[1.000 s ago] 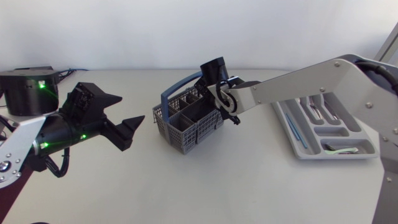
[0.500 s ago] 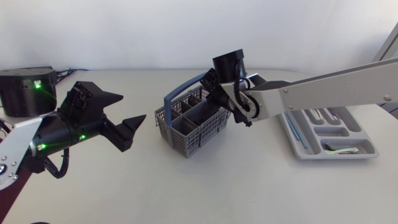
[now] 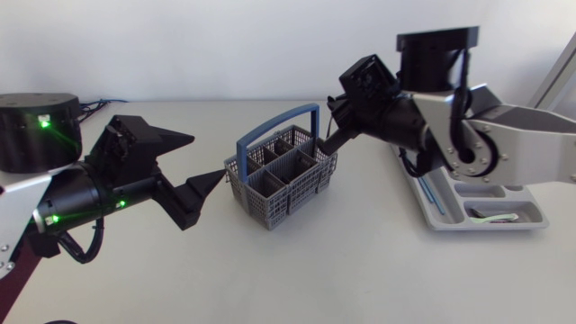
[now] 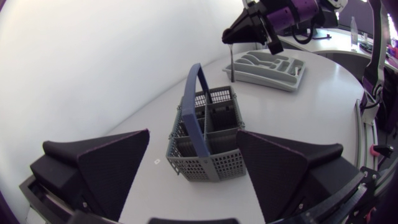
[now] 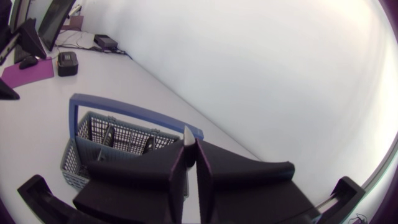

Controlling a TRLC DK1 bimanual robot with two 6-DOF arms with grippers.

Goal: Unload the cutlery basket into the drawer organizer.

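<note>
Though mostly hidden by right jaws, the utensil (image 5: 188,135) seems knife-like.

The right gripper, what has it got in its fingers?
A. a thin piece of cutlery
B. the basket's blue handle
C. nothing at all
A: the right gripper is shut on a thin piece of cutlery that hangs down from it, clear of the basket.
</note>
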